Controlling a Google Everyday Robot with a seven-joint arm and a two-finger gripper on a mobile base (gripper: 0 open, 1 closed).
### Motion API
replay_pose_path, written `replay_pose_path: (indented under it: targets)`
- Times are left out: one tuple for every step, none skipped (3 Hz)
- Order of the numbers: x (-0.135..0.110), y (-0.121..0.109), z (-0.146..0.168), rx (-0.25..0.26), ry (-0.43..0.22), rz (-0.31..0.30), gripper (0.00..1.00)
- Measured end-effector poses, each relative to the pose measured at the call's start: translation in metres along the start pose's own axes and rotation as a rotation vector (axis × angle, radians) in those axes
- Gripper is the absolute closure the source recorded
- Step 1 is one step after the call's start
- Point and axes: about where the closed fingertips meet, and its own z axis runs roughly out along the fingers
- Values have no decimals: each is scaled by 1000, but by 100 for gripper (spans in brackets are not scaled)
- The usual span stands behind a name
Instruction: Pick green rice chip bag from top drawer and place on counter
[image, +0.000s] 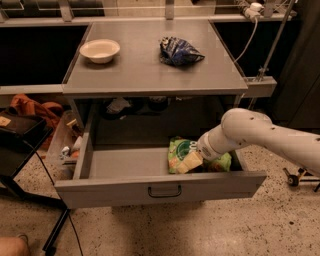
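The top drawer (160, 187) of the grey cabinet is pulled out. The green rice chip bag (179, 150) lies inside it at the right, near the front panel. My gripper (189, 162) reaches down into the drawer from the right on a white arm (250, 132). Its tan tip rests against the bag's front, and the wrist hides the middle of the bag. The bag's right end (223, 162) shows beyond the wrist. The counter (150, 70) above is flat and grey.
A cream bowl (100, 50) stands on the counter at the left and a dark blue snack bag (179, 51) at the back middle. A black stand (20, 135) and clutter stand left of the cabinet. A rail with a white cable (250, 30) runs at the right.
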Motion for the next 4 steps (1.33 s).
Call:
replay_pose_path:
  targets:
    - [9, 1, 7, 16, 33, -25, 19]
    - [14, -1, 10, 33, 61, -39, 42]
    - [12, -1, 7, 34, 61, -39, 66]
    - [10, 0, 3, 34, 60, -39, 89]
